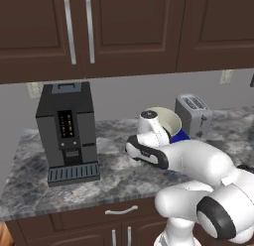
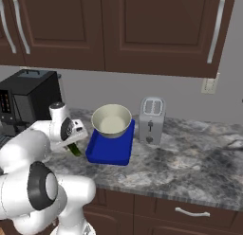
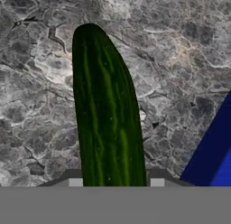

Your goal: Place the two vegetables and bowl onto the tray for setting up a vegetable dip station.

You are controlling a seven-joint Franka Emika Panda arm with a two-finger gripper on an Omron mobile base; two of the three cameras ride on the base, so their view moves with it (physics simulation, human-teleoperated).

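I count one cucumber, one bowl and one tray. I also see one toaster and one coffee machine.

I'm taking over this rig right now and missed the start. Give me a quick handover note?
Hand: fingertips either side of the cucumber, which looks gripped; lifted or not, I can't tell.
Cucumber: over the counter, just left of the blue tray.
Bowl: already on the tray.
Carrot: not spotted.
Left: cucumber onto tray, then find and place the carrot.
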